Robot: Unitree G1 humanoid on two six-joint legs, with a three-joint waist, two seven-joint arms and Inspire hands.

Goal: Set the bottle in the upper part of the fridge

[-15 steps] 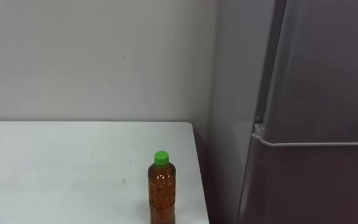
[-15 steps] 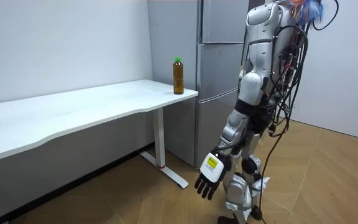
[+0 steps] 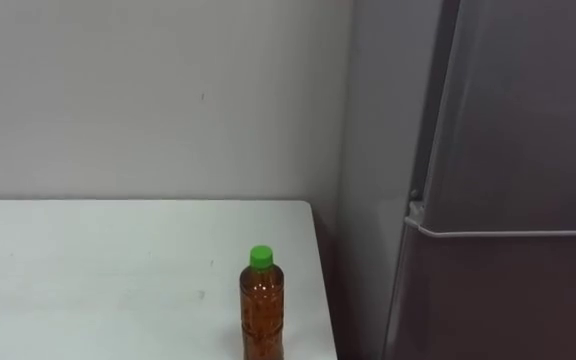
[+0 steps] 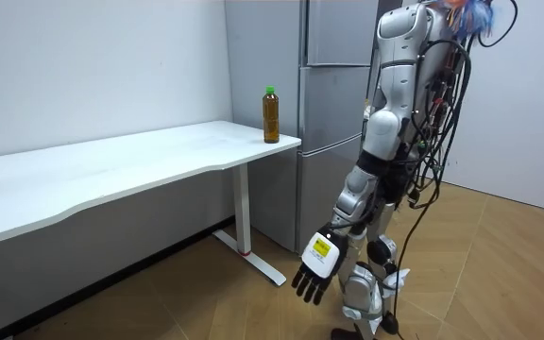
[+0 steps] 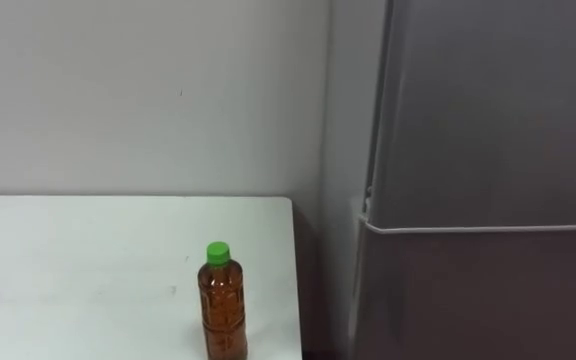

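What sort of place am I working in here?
Likely a lab or office room set up for kitchen chores: a white table against a bare wall, a tall grey fridge beside it, wood floor.

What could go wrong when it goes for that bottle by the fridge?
The bottle stands upright near the table's corner, so a clumsy reach might knock it over the edge. The upper fridge door looks shut, so it must be opened first, likely awkward once a hand holds the bottle.
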